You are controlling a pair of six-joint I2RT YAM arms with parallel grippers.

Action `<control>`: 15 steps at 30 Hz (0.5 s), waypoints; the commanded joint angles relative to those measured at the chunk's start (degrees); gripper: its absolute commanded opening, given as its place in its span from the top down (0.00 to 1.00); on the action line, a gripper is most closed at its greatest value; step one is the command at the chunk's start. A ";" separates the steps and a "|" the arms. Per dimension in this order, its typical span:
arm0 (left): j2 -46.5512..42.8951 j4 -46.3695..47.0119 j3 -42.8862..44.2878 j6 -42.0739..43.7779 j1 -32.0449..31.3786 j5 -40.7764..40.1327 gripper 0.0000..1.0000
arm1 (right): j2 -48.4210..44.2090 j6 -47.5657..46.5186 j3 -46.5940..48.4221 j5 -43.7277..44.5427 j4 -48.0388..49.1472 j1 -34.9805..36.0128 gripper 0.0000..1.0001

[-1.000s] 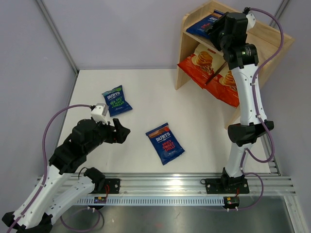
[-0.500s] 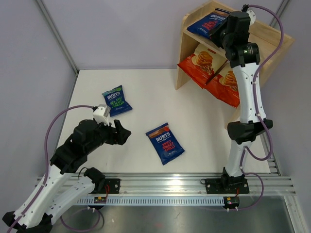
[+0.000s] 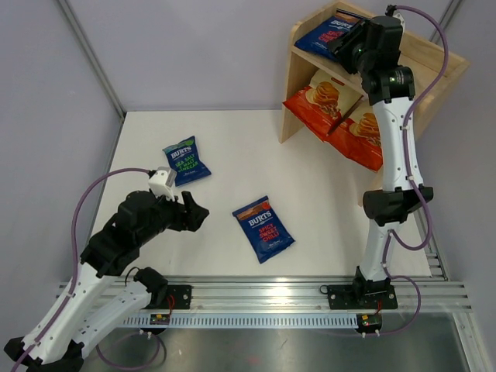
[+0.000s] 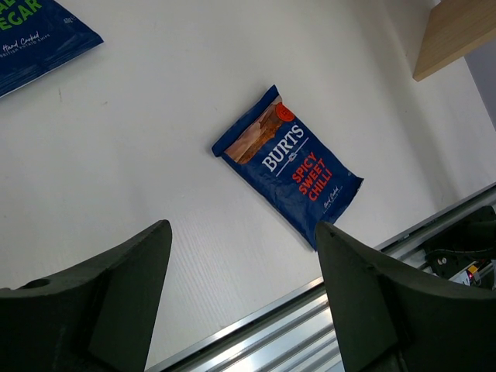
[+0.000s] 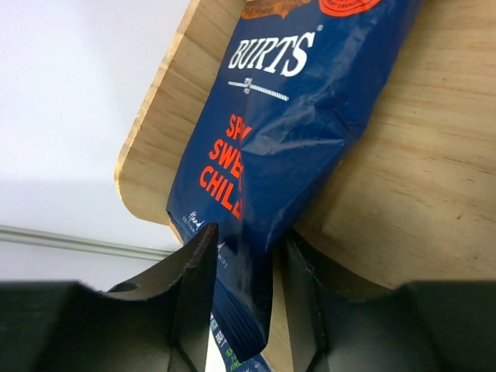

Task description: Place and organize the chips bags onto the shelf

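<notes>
Plain wooden shelf (image 3: 293, 93), solid side panels. Top tier carried one glossy dark-blue red-lettered Burts bag (image 5: 287, 116), lying flat. Lower tier held two cream-and-red Cassava Chips bags (image 3: 322, 97), tilted, poking past the front edge. Your right gripper (image 5: 248, 232) had its jaws straddling that Burts bag's bottom edge; clenched or not, couldn't tell. On the white worktop (image 3: 232, 139) lay a green-lettered Burts bag (image 3: 185, 160) and a second red-lettered Burts bag (image 3: 263, 229), well apart. Your left gripper (image 3: 195, 209) hovered, jaws released, grasping nothing.

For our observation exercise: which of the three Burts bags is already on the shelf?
The red-lettered bag on the shelf's top tier; the green-lettered bag and second red-lettered bag lie on the table.
</notes>
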 commanded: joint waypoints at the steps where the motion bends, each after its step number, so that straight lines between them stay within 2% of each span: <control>1: 0.05 1.42 -0.13 0.50 0.18 1.37 0.23 | -3.52 -2.12 -1.54 -1.25 -1.87 -1.43 0.50; 2: 0.23 2.03 -0.31 0.32 0.18 1.64 0.22 | -3.78 -2.99 -1.37 -1.16 -2.14 -1.52 0.44; 4: 0.75 2.73 -1.01 -0.55 0.18 2.08 0.20 | -4.75 -4.05 -1.02 -0.20 -3.80 -2.22 0.40; 5: 1.10 3.43 -1.27 -0.99 0.18 2.08 0.18 | -5.28 -5.45 -1.10 0.07 -4.24 -2.31 0.33; 9: 2.51 5.54 -3.37 -4.33 0.18 2.26 0.01 | -8.87 -8.97 -2.59 4.01 -6.09 -2.58 0.21; 11: 3.13 7.99 -4.87 -7.84 0.18 2.43 0.01 | -10.63 -10.98 -3.65 4.64 -5.74 -2.58 0.17; 13: 3.30 10.63 -8.46 -12.23 0.18 3.04 0.01 | -13.36 -12.22 -5.05 3.33 -5.22 -2.58 0.01; 15: 3.48 14.68 -11.11 -16.70 0.18 2.96 0.01 | -16.42 -13.45 -6.98 -0.61 -4.08 -2.58 0.00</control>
